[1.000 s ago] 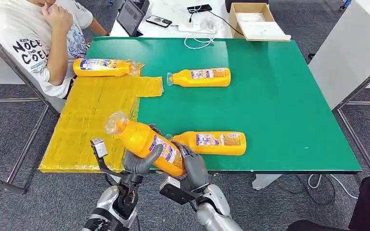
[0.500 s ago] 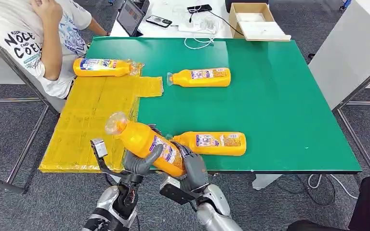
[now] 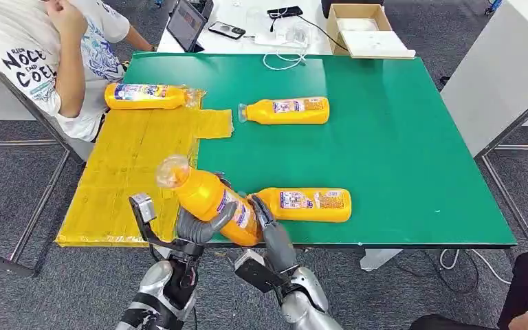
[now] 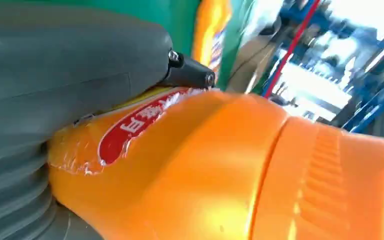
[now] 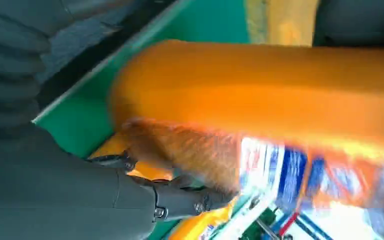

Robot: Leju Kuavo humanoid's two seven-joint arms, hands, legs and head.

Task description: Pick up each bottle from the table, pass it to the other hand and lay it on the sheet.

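Observation:
My left hand grips an orange bottle around its middle, tilted with its clear cap toward the yellow sheet. The left wrist view shows the same bottle pressed against the hand. At the bottle's base my right hand has its fingers straightened. In the right wrist view the bottle passes over that hand with a gap above the thumb. A second bottle lies near the front edge, a third mid-table, and another on the sheet's far end.
The green table has open room on its right half. A seated person leans at the far left corner by the sheet. A cardboard box, cables and a phone sit on the white table behind.
My right hand's fingers have loosened and straightened off the bottle's base. The bottle, in my left hand, has risen slightly and shifted right. The person has moved a little.

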